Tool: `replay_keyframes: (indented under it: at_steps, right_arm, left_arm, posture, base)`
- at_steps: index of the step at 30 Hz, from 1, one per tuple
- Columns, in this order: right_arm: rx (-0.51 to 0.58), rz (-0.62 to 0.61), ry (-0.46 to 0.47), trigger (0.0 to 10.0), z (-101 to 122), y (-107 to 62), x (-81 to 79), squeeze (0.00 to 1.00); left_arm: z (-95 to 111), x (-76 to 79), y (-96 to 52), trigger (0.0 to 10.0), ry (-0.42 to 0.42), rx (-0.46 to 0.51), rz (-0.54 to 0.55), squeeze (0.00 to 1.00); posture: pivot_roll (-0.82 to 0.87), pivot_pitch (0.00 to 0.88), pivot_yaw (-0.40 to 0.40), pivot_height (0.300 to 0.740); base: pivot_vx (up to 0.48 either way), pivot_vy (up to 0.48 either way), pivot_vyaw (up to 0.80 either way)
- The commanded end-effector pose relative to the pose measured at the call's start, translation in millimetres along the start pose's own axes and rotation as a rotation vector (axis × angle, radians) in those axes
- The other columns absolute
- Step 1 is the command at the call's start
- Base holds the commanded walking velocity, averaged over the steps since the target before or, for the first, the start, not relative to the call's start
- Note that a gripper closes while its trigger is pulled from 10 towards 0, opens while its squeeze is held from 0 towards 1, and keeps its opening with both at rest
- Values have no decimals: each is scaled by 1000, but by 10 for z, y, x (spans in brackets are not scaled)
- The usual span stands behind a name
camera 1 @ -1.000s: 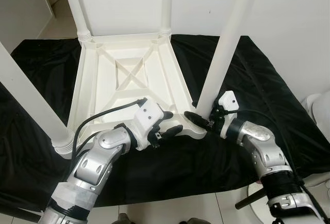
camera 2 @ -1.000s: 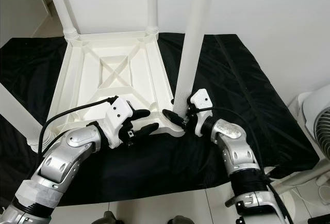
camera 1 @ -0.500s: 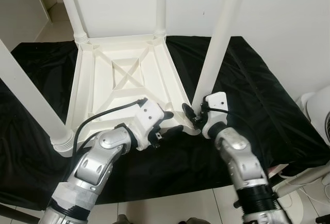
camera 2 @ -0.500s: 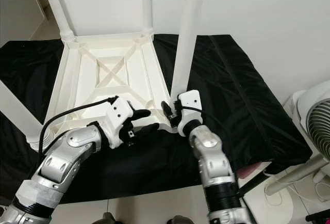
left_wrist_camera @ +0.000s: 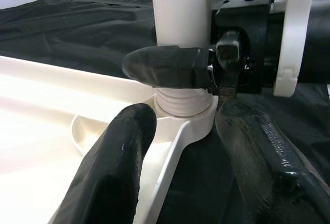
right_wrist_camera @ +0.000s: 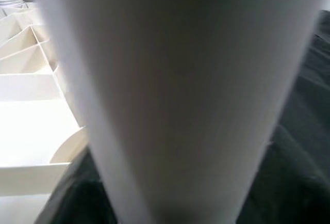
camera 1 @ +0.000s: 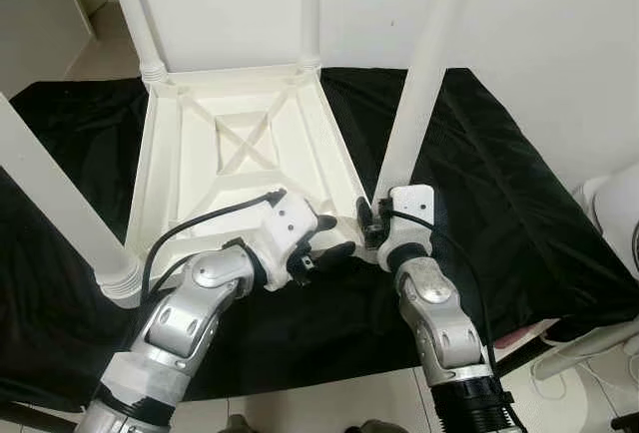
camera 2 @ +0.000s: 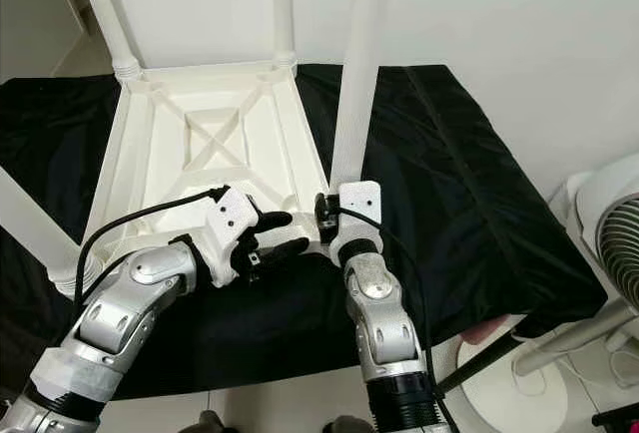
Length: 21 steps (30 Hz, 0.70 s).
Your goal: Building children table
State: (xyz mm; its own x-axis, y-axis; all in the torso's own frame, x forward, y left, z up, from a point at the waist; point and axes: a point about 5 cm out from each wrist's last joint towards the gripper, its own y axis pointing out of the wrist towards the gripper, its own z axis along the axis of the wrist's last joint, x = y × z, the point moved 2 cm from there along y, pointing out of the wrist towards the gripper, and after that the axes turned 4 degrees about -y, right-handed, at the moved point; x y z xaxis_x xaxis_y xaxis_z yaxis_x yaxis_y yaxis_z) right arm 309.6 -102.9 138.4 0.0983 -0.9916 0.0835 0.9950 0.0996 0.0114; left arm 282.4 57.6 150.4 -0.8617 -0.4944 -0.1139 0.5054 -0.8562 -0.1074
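Observation:
A white children's table (camera 1: 240, 154) lies upside down on a black cloth (camera 1: 499, 194). Its near-right leg (camera 1: 414, 104) stands slightly tilted in the corner socket (left_wrist_camera: 183, 111). My right gripper (camera 1: 367, 221) is shut on that leg just above the socket, and one of its black fingers (left_wrist_camera: 165, 67) wraps across the leg's front. The leg (right_wrist_camera: 180, 79) sits very close in the right wrist view. My left gripper (camera 1: 334, 238) is open just left of the socket, its two fingers (left_wrist_camera: 113, 177) straddling the table's corner rim.
Three other white legs stand screwed in: far left (camera 1: 140, 24), far right (camera 1: 311, 14) and near left (camera 1: 60, 204). A white fan (camera 2: 614, 223) stands at the right on the tiled floor. A white wall rises right behind the table.
My right forearm has swung from the right side round to the near side of the leg's base, still clamped on it. The left gripper has stayed put.

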Motion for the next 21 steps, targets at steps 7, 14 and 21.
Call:
replay_keyframes:
  at_steps: [7,14,21]
  right_arm:
    - [29,97,58,10000,11,-84,63,0]
    - [39,329,37,10000,-50,-161,208,0]
    - [38,503,-36,10000,-78,-122,378,0]
  left_arm:
    - [-9,2,10,10000,-6,-6,-10,0]
    - [-10,12,9,10000,-6,-7,-18,0]
    - [-15,56,-1,10000,-12,-5,-52,0]
  posture:
    - [-102,0,19,740]
    - [-107,0,24,740]
    - [-109,0,28,740]
  base:
    - [0,0,0]
    - [0,0,0]
    - [0,0,0]
